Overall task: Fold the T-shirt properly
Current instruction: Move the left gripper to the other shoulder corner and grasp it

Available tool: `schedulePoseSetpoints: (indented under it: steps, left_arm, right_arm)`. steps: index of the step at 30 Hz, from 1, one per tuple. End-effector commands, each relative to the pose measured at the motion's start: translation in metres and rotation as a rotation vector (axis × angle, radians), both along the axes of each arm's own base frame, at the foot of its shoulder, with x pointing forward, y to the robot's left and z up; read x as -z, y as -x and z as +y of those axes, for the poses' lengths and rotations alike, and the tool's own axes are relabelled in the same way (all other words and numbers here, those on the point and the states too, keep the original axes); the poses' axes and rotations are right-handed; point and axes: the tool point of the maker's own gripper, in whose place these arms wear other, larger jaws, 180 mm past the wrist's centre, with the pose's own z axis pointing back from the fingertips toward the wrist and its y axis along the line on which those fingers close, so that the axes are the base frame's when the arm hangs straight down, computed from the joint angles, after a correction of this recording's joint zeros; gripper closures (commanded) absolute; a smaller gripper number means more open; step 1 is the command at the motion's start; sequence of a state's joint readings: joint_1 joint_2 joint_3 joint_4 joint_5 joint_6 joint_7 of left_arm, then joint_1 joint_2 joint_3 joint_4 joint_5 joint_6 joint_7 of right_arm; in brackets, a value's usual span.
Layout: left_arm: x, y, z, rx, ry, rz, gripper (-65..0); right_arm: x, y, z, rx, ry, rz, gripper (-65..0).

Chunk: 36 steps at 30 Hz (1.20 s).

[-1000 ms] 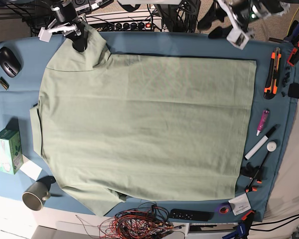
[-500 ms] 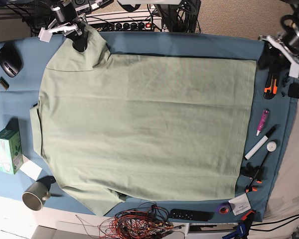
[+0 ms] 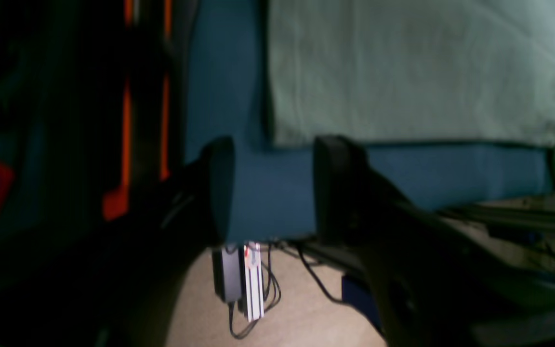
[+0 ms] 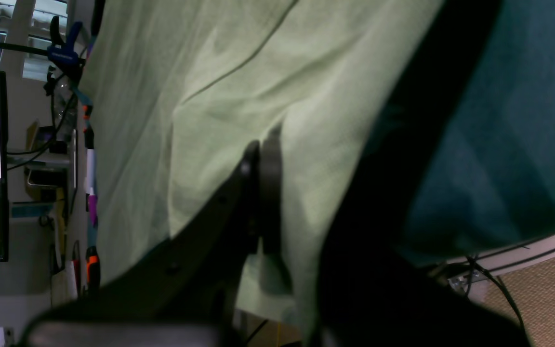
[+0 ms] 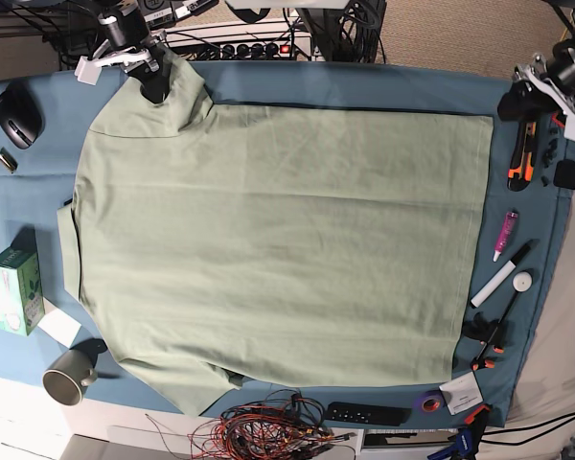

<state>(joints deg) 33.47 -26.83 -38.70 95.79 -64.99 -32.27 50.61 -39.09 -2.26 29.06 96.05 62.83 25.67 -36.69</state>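
The pale green T-shirt (image 5: 278,240) lies spread flat on the blue table cloth (image 5: 364,84), hem toward the right. At the back left my right gripper (image 5: 155,88) is shut on the shirt's far sleeve, which rises in a peak to it. In the right wrist view the gripper (image 4: 259,161) has its dark fingers pressed together on the T-shirt (image 4: 210,86). My left gripper (image 5: 511,103) hovers open just beyond the shirt's far right corner. The left wrist view shows this gripper (image 3: 275,185) with bare cloth between its fingers and the T-shirt (image 3: 403,72) corner just ahead.
An orange box cutter (image 5: 524,139), markers (image 5: 506,235) and clamps (image 5: 484,335) line the right edge. A mouse (image 5: 17,117), a green box (image 5: 15,290) and a mug (image 5: 69,376) stand on the left. Tangled wires (image 5: 268,426) and a remote (image 5: 367,414) lie along the front.
My left arm has swung from the back middle-right out to the far right corner of the table, near the box cutter. The right gripper and the shirt have stayed put.
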Motion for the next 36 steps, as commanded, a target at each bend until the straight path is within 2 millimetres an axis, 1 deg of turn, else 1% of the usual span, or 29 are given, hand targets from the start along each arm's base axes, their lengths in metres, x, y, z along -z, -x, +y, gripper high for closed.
schedulePoseSetpoints:
  steps: [1, 6, 15, 23, 25, 26, 32, 34, 36]
  left_arm:
    - [-0.011, -0.009, 0.003, 0.003, 0.002, -0.047, -27.2]
    - [-0.009, -0.015, 0.009, -0.016, -0.013, -0.050, -27.2]
    - [0.004, -0.011, 0.016, -0.054, 0.005, -0.017, -27.2]
    - [0.019, -0.020, 0.027, -0.110, 0.042, 0.002, -27.2]
    - [0.025, -0.020, 0.019, -0.091, 0.056, 0.018, -27.2]
    - [0.028, -0.019, 0.012, -0.071, 0.064, 0.029, -27.2]
    - [0.052, -0.013, -0.048, 0.087, 0.116, 0.093, -27.2]
    - [0.056, -0.016, -0.063, 0.111, 0.130, 0.094, -27.2]
    - [0.059, -0.020, -0.075, 0.118, 0.141, 0.096, -27.2]
  right_arm:
    - [0.009, 0.011, 0.002, -0.027, 0.015, 0.062, 0.0]
    - [0.009, 0.011, 0.002, -0.029, 0.020, 0.066, 0.0]
    - [0.009, 0.011, 0.002, -0.029, 0.020, 0.066, 0.0]
    - [0.010, 0.011, 0.002, -0.030, 0.021, 0.067, 0.0]
    - [0.010, 0.012, 0.002, -0.033, 0.026, 0.070, 0.0]
    - [0.010, 0.012, 0.002, -0.033, 0.026, 0.071, 0.0]
    - [0.012, 0.013, 0.002, -0.039, 0.038, 0.079, 0.0]
    - [0.012, 0.013, 0.002, -0.040, 0.038, 0.079, 0.0]
    - [0.012, 0.013, 0.002, -0.040, 0.038, 0.080, 0.0]
